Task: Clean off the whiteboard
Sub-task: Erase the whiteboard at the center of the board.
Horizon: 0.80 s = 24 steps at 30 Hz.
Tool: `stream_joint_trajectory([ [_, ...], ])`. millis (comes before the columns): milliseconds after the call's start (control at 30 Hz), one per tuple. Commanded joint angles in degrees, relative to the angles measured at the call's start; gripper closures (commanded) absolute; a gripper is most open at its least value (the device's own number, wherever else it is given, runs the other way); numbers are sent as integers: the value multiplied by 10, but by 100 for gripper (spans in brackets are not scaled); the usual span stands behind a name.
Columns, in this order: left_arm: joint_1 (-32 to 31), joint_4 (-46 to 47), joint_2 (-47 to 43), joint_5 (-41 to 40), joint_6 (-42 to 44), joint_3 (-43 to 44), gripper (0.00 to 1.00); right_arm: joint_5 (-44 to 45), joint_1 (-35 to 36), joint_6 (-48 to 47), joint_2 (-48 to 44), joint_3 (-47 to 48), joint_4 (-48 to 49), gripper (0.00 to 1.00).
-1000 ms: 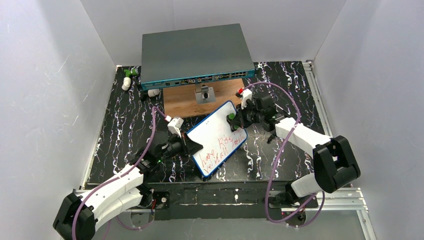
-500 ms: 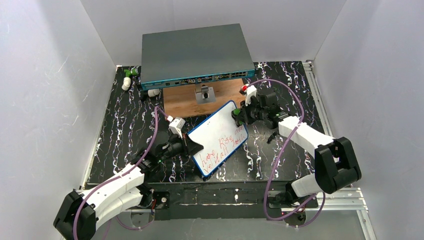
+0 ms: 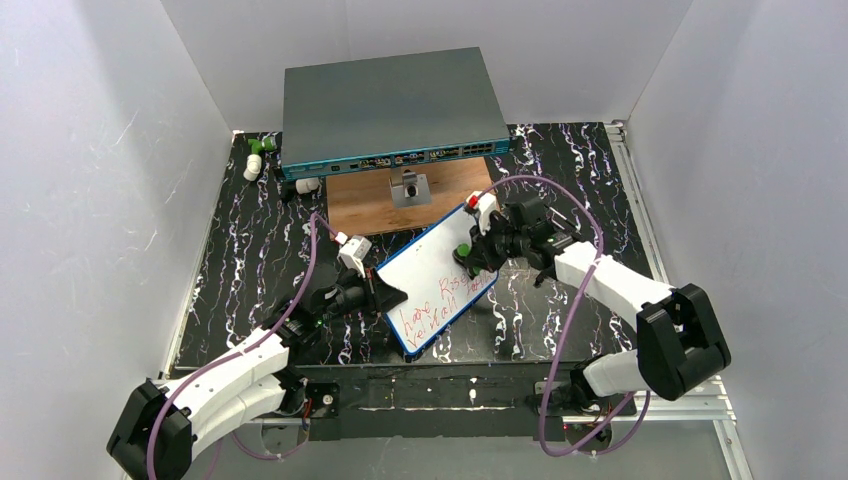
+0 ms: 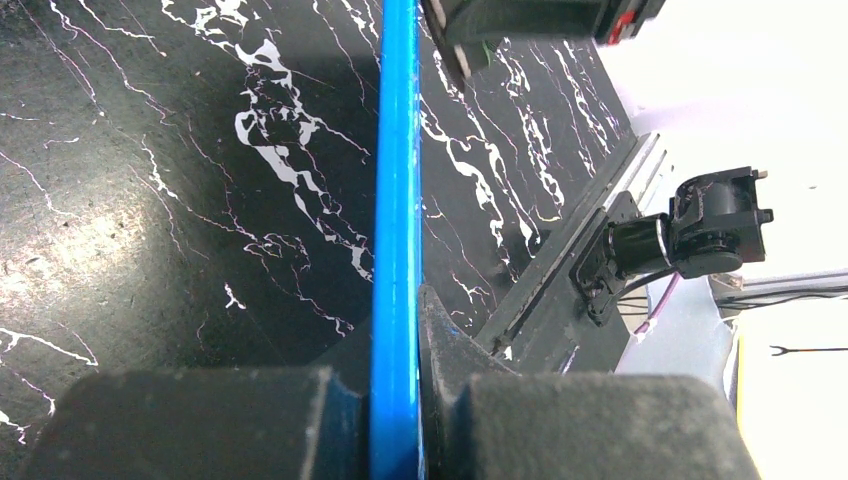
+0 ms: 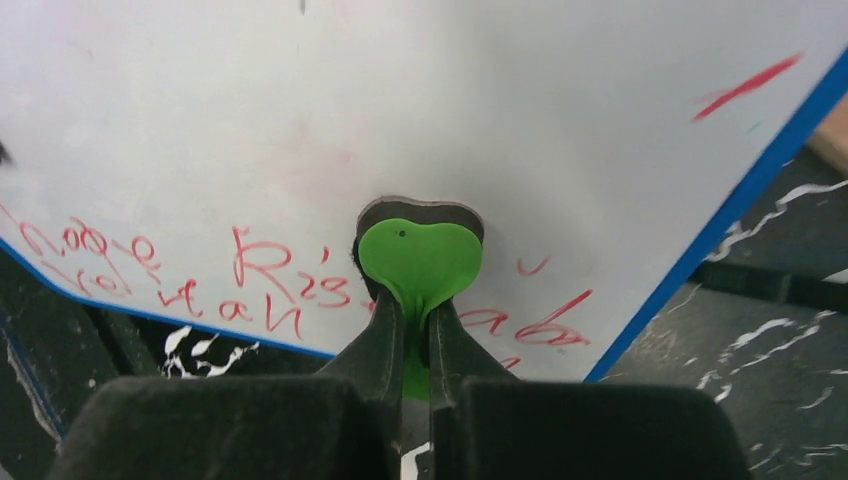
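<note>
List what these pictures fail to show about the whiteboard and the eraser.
- Red writing: too small to read in the top view; in the right wrist view the green eraser and the right gripper cover part.
- Face of the whiteboard: the left wrist view sees only its blue edge, clamped in the left gripper.
- Eraser's contact with the board: hidden under the eraser, right wrist view.

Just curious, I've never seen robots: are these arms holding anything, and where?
Left tool clamps the whiteboard by its blue edge; right tool pinches a green eraser by its narrow middle.
</note>
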Motion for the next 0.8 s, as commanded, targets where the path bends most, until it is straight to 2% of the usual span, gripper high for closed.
stream_joint_trajectory([
  [0,-9,-33,-1,70,24,-11,100,47,-5,-4,17,71,38,99],
  [267,-9,-37,-14,76,23,-15,100,57,-39,-31,1,26,-9,99],
  [533,-9,-30,-4,87,24,-13,100,-65,-28,-121,-5,23,-107,99],
  [600,-9,-29,-5,88,23,-14,100,-57,-26,-117,1,39,-97,99],
  [767,-9,-29,-2,90,22,-14,100,48,-40,-78,-6,66,4,99],
])
